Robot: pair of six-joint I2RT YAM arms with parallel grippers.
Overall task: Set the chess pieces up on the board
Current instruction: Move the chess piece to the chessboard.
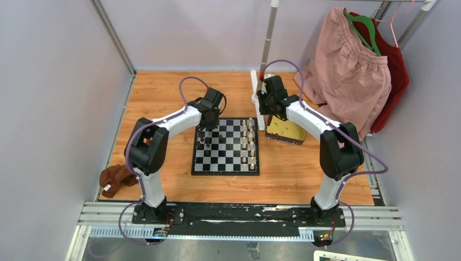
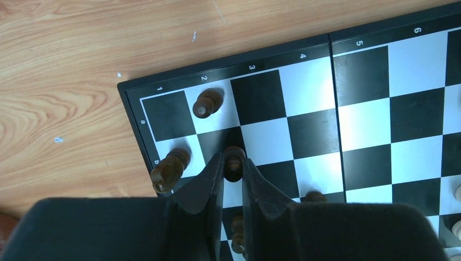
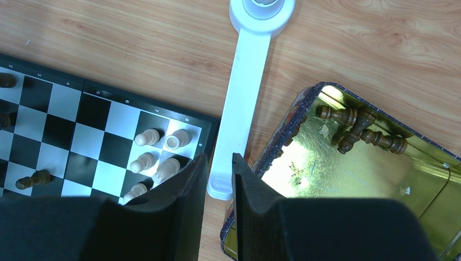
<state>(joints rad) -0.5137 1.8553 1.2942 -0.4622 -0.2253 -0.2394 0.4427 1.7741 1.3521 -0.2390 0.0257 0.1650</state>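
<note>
Nearest the arm bases, one brown cloth point(image 1: 116, 178) lies at the left edge of the wooden table point(image 1: 163, 98). Beyond it, one board point(image 1: 225, 163) lies flat in the middle of the table, between the two arms. Its chess pieces point(image 1: 247, 142) stand upright, cream ones in two columns along the right side and dark ones along the left. The overhead view is too small for a full count.

The left gripper point(image 2: 232, 163) is over the board's far left corner, its fingers pressed together on one dark piece point(image 2: 234, 154). Whether that piece touches the board cannot be told. This wrist camera shows five dark pieces counting that one, some partly hidden.

The right gripper point(image 3: 218, 160) hangs just past the board's far right corner. Its fingers are apart with nothing between them, above the white foot point(image 3: 239, 109) of a pole. Its camera shows five cream pieces in that corner.

Just right of the foot sits one gold tray point(image 3: 380, 179) with at least three dark pieces lying in it. Farthest back hang one pink garment point(image 1: 348, 70) and one red garment point(image 1: 399, 70).
</note>
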